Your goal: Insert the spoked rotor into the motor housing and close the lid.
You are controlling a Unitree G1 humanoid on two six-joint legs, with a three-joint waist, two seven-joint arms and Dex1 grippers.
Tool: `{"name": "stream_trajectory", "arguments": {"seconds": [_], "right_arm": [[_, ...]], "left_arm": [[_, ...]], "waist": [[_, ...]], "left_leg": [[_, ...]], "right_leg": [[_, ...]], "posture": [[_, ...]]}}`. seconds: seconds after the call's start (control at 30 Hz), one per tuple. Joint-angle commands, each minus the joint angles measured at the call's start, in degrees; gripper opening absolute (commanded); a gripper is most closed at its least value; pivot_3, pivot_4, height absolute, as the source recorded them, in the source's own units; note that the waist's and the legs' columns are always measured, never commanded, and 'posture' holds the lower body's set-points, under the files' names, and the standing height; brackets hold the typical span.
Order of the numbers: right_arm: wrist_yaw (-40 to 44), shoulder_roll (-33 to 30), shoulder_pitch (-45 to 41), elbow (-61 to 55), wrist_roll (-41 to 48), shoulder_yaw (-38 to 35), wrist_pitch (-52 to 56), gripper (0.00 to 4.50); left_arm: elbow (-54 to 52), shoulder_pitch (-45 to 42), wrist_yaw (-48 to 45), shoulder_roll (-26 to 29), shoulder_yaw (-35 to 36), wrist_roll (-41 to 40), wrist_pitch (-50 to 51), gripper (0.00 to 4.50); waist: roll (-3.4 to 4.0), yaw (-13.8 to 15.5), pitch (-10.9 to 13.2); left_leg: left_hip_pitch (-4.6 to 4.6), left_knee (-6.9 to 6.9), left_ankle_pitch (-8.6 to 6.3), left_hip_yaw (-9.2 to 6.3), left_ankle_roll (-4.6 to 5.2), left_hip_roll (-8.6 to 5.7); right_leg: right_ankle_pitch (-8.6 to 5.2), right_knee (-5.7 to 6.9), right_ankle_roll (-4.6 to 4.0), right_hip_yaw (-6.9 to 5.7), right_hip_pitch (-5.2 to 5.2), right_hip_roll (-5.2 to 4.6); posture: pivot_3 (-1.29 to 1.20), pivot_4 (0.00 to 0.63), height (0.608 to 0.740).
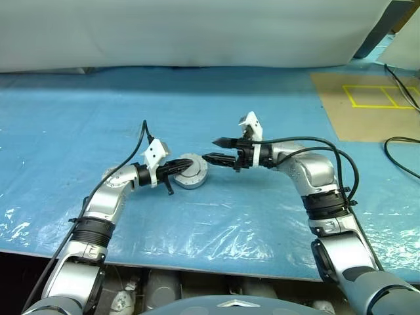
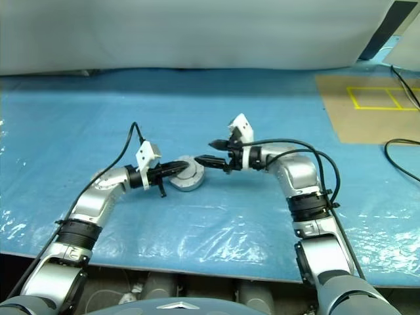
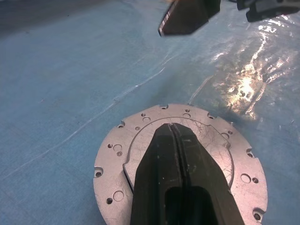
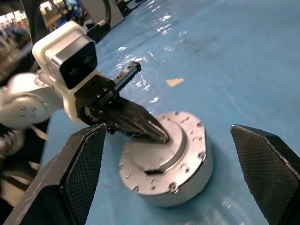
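On the near part of the blue plastic-covered table (image 1: 79, 118), the motor housing (image 1: 191, 172) sits with its lid (image 4: 165, 140) on, a round silver assembly with small holes round its flange. Its inside is hidden by the lid, so neither windings nor the spoked rotor can be made out.

The left gripper (image 1: 187, 164) comes in from the left, its two black fingers (image 3: 180, 178) pressed together with no gap and nothing between them, their tips resting on top of the lid near its middle. In the left wrist view the fingers cover the near half of the lid.

Just right of the housing and apart from it, the right gripper (image 1: 218, 149) points left toward it, raised above the table. Its fingers (image 4: 82, 164) are spread wide and empty, with the housing lying ahead between them.

Farther right lies a brown board (image 1: 367, 105) with yellow tape lines, partly cut off, and a black cable (image 1: 400, 164) crosses that edge.
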Motion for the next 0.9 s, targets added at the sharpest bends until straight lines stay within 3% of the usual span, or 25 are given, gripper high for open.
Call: {"name": "stream_trajectory", "arguments": {"seconds": [0.03,0.4,0.9], "right_arm": [[-1.11,0.9,0.45,2.0,6.04,-3.7,9.41,4.46],[-7.18,7.02,1.58,4.12,8.05,-4.23,12.88,4.46],[-8.09,8.74,3.15,8.46,7.43,-1.47,12.75,4.46]], "left_arm": [[1.08,2.58,-0.14,1.2,0.12,0.4,3.07,0.0],[-2.14,4.4,-0.57,3.88,2.5,-1.07,5.2,0.0],[-1.67,3.6,0.23,2.55,1.89,-0.22,4.54,0.0]], "waist": [[0.0,0.0,0.0],[0.03,-0.04,0.0],[0.03,0.03,-0.01]], "left_leg": [[-0.01,0.0,0.0,0.01,0.0,0.0],[-0.32,-0.01,0.01,0.1,-0.02,0.15],[-0.3,0.0,0.01,0.1,-0.03,0.15]], "right_leg": [[0.0,0.0,0.0,0.0,-0.01,0.0],[0.0,0.05,-0.01,0.0,-0.37,0.16],[0.01,0.07,0.0,0.0,-0.35,0.14]], "posture": [[0.0,0.15,0.74],[0.0,0.15,0.74],[0.0,0.15,0.74]]}}
